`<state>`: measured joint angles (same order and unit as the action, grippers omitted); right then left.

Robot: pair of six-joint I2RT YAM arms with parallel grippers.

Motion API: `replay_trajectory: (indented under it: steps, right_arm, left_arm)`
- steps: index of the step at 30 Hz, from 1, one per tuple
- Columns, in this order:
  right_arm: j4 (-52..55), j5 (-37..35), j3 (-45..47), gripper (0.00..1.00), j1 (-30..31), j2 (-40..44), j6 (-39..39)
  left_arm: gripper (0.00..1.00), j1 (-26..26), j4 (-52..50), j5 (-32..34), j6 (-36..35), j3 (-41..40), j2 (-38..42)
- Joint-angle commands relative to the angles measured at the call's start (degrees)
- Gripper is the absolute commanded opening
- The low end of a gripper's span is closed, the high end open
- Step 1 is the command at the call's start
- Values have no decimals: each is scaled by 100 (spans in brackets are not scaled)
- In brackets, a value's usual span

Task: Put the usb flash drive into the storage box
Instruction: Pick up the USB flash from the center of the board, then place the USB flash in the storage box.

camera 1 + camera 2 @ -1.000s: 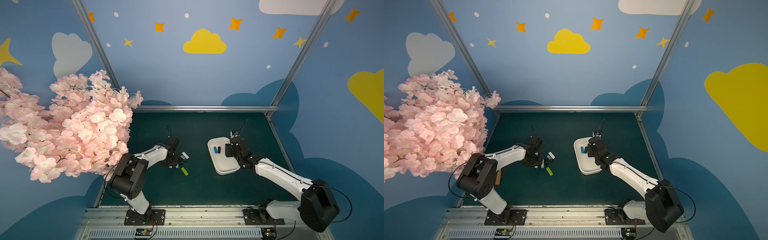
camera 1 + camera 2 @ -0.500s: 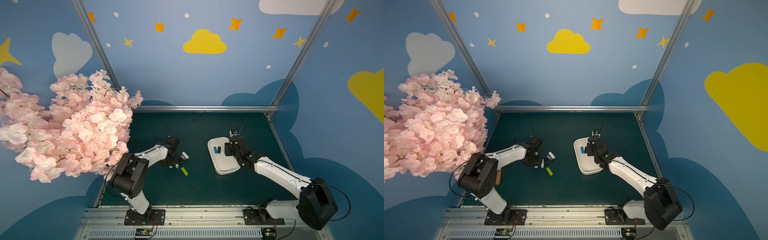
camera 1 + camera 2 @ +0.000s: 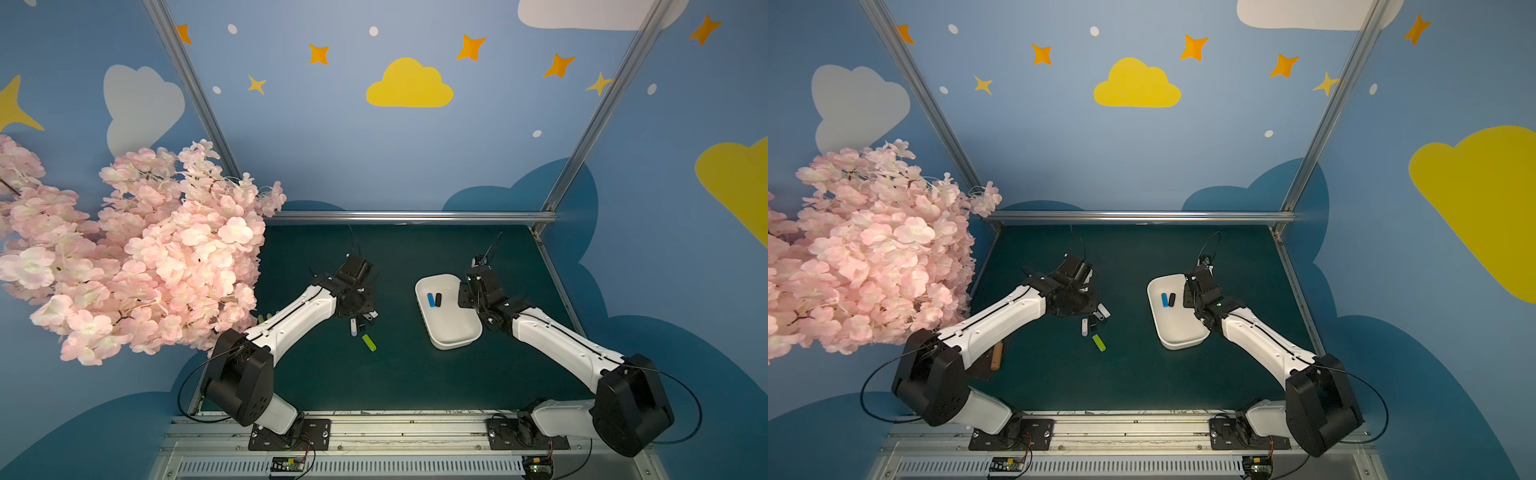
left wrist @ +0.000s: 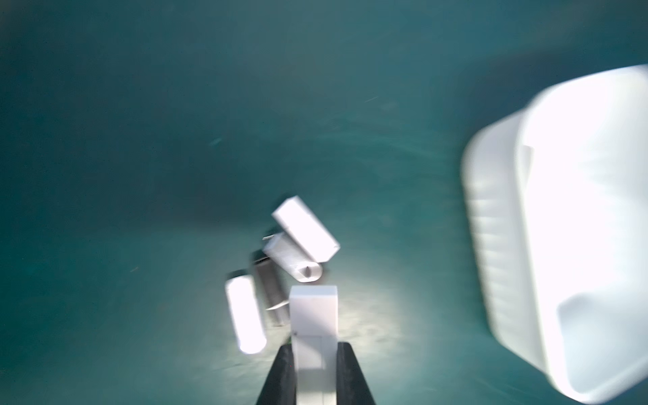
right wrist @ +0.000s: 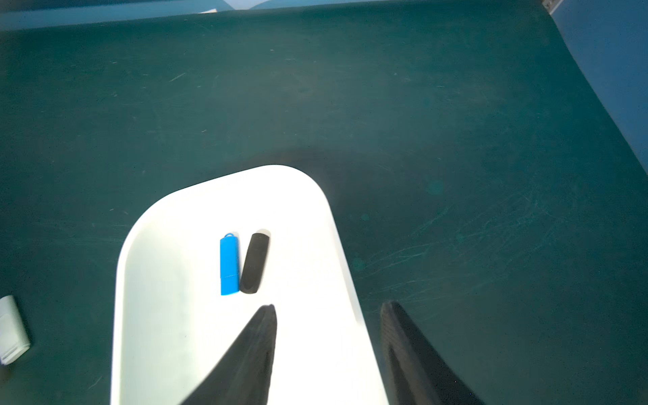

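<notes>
Green worktop (image 3: 415, 374): your left claw (image 4: 314, 345) pinches a white flash drive (image 4: 313, 308) by its end, above the pile (image 4: 301, 228) near the middle; it may slip out; your right claw (image 5: 329, 308) sits open across the storage box (image 3: 451, 328) rim, toward the right edge; arms may bump there.

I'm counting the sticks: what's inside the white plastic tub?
Inside the shallow white plastic tub lie a blue flash drive and a black flash drive, side by side. The right end effector hides some of its floor.
</notes>
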<state>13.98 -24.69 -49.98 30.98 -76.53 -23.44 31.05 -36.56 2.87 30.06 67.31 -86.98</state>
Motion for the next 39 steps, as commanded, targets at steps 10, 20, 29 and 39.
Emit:
replay_trajectory:
  steps: [10,20,29,39]
  right_arm:
    - [392,-839,58,49,-141,394,-566]
    - [-426,-728,1086,48,-740,1276,-1589]
    - [-205,-433,893,47,-891,970,-1748]
    - [-237,-370,921,44,-953,935,-1822]
  left_arm:
    - [12,1345,-38,-221,537,2167,-1774]
    - [11,1882,-992,300,649,4212,-3656]
    - [12,2063,-1693,738,746,5231,-4755]
    - [16,2052,-1992,976,659,5547,-5189]
